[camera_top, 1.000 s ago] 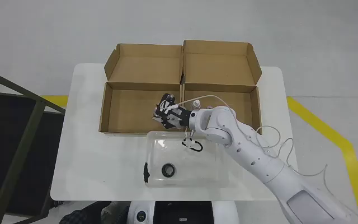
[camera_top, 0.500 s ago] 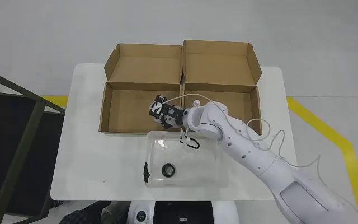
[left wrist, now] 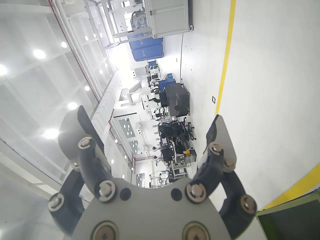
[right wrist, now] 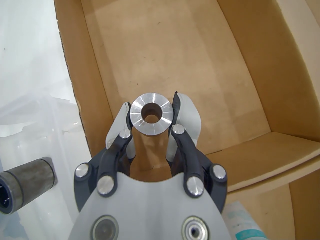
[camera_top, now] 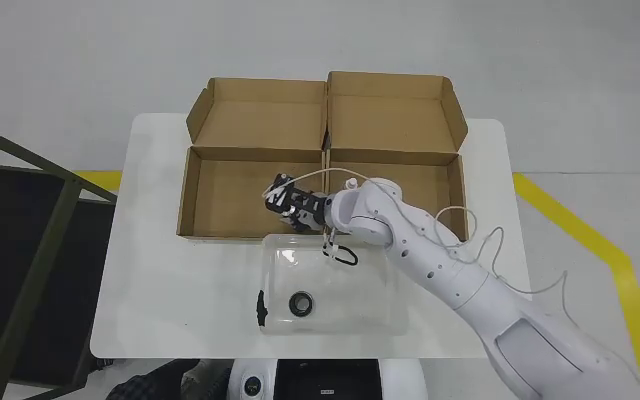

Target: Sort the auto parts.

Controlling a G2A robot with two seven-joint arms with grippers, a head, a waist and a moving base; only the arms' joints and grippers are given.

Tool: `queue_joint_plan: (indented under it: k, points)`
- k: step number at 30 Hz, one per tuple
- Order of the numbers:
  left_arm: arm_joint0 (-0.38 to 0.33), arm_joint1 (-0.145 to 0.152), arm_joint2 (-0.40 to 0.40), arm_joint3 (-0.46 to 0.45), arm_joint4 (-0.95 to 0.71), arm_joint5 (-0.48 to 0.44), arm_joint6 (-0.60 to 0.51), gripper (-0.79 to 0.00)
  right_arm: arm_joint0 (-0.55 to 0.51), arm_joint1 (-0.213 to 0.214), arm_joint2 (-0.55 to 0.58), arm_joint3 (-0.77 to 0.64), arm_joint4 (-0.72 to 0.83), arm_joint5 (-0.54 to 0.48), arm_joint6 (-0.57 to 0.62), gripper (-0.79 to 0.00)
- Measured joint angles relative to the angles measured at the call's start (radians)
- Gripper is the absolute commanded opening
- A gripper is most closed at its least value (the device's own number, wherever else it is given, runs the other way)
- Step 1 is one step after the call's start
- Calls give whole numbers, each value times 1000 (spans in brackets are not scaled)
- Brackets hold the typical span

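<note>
cardboard box (right wrist: 162,38) | r end effector (right wrist: 151,102) pinching metal ring (right wrist: 163,120) above | clear bin (camera_top: 372,302): bearing (camera_top: 301,303)

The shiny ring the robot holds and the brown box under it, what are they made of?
The ring looks like bare machined metal, maybe steel or aluminium: silvery, with bright streaks fanning across its face. The box looks like plain cardboard: matte brown, with folded creases at its walls.

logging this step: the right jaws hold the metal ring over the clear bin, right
Not quite. The right jaws do hold the metal ring, but over the left cardboard box, not the clear bin; the right wrist view shows it.
</note>
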State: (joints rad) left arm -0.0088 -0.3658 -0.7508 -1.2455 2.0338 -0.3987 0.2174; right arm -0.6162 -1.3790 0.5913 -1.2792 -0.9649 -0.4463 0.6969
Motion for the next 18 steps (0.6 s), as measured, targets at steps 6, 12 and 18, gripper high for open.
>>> queue_joint_plan:
  k: [6,12,18]
  points:
    - [0,0,0,0,0,0,0,0,4,-10,0,15,6,-3,16,-446]
    - [0,0,0,0,0,0,0,0,0,-12,17,-11,12,-10,32,-409]
    - [0,0,0,0,0,0,0,0,-17,3,74,-94,2,-14,28,-323]
